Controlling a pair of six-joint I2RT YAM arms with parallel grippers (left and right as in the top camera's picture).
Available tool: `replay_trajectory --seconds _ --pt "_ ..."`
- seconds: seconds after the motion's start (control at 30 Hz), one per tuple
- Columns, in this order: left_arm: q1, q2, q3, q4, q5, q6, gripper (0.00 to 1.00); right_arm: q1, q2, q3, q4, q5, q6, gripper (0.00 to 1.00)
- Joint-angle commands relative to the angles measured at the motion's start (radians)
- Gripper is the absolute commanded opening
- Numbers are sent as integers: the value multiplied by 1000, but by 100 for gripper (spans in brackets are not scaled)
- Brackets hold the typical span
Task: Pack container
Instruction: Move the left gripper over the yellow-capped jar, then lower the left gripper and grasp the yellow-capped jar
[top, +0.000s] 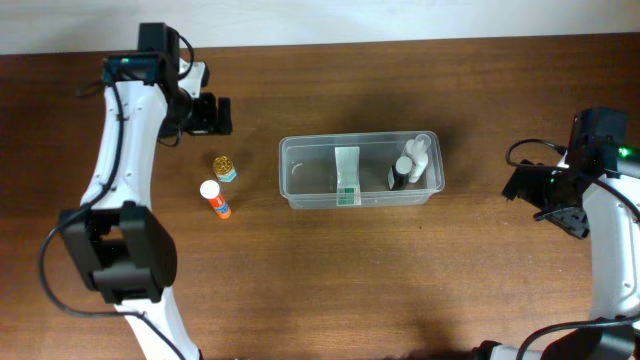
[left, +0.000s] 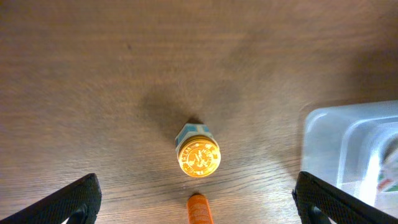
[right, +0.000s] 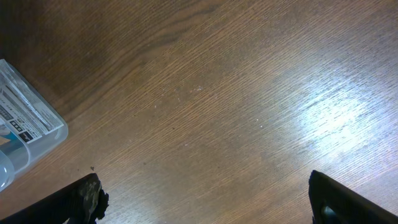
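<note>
Container (top: 305, 180) stands mid-surface (top: 400, 280), holding a green-and-white flat pack (top: 347, 175) and small bottles (top: 412, 162) at its right end. Left hand (top: 212, 115) is spread wide, gripping nothing, near a gold-capped jar (left: 198, 154). An orange stick (top: 214, 198) lies just beside that jar. Right hand (top: 535, 195) is spread, gripping nothing, well right of the container.

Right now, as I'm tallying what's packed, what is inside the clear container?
Inside the container: a white-and-green packet mid-bin, a white bottle and a white-capped dark bottle at its right end. Anything beneath them is hidden.
</note>
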Motion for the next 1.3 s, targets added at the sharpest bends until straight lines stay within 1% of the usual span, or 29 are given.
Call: replay_trajectory --seconds 0.0,0.27,0.53,0.67,0.7,1.0,1.17,1.27 --pt "-8 58 17 -18 -18 -17 99 -4 -2 2 3 2 13 98" --pt "-23 140 17 -45 -22 -34 99 -4 -2 2 3 2 13 98" --pt "-23 200 11 -112 -28 -42 99 -4 -2 2 3 2 13 98" --pt "-23 217 10 -142 -143 -154 99 -4 -2 2 3 2 13 99" --pt "-23 222 10 -146 -154 -162 99 -4 -2 2 3 2 13 98" --pt "-23 238 10 -120 -148 -163 99 -4 -2 2 3 2 13 98" --pt "-24 238 10 -108 -101 -157 99 -4 -2 2 3 2 13 98" --pt "-24 239 8 -95 -98 -151 99 -4 -2 2 3 2 13 98"
